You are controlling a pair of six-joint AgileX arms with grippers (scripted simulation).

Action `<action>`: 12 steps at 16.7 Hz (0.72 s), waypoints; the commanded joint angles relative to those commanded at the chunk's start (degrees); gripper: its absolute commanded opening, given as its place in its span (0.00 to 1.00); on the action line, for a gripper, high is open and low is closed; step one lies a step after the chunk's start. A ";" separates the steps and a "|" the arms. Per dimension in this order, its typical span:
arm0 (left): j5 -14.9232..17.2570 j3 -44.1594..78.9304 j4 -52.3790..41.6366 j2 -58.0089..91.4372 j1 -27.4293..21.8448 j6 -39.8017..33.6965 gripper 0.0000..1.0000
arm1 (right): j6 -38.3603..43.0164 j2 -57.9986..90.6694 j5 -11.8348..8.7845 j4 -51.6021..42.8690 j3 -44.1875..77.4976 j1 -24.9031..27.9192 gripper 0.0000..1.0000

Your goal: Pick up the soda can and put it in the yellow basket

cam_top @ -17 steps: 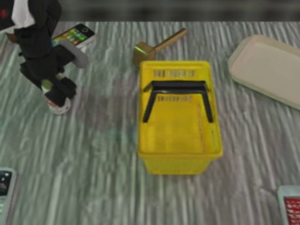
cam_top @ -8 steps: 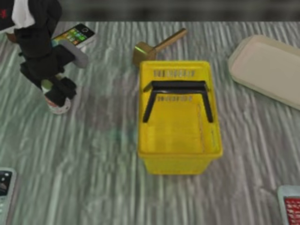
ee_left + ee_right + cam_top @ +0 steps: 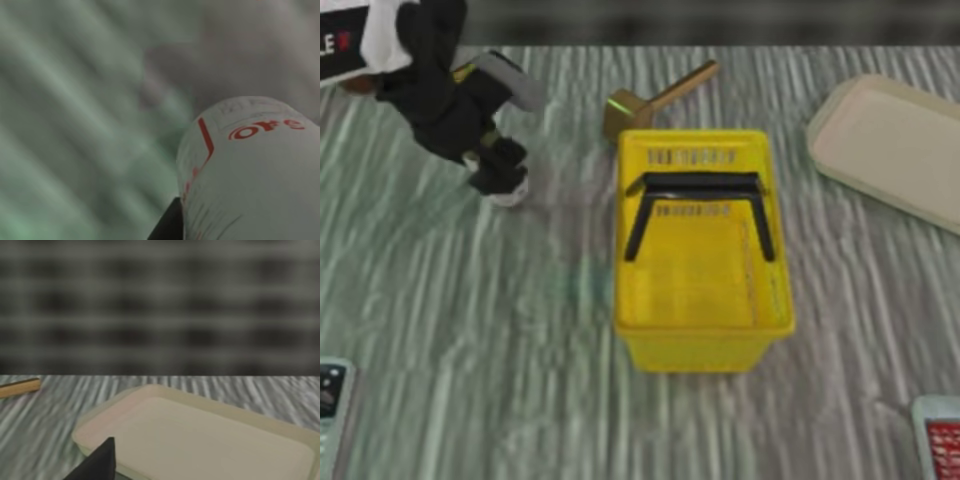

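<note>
The left gripper (image 3: pixel 502 180) is carrying the soda can (image 3: pixel 250 170) with its jaws closed on it, above the bench (image 3: pixel 470 330) to the left of the yellow basket (image 3: pixel 704 345) (lifted, I judge, so it can clear the rim). The right arm is waiting parked near the beige tray (image 3: pixel 200 440).
</note>
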 joint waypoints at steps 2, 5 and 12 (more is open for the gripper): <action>6.48 -1.90 9.08 -0.41 -0.80 -3.17 0.00 | 0.00 0.00 0.00 0.00 0.00 0.00 1.00; 17.54 -5.60 25.06 -1.38 -2.15 -8.77 0.00 | 0.00 0.00 0.00 0.00 0.00 0.00 1.00; 44.22 -15.74 64.17 -5.14 -5.53 -22.59 0.00 | 0.00 0.00 0.00 0.00 0.00 0.00 1.00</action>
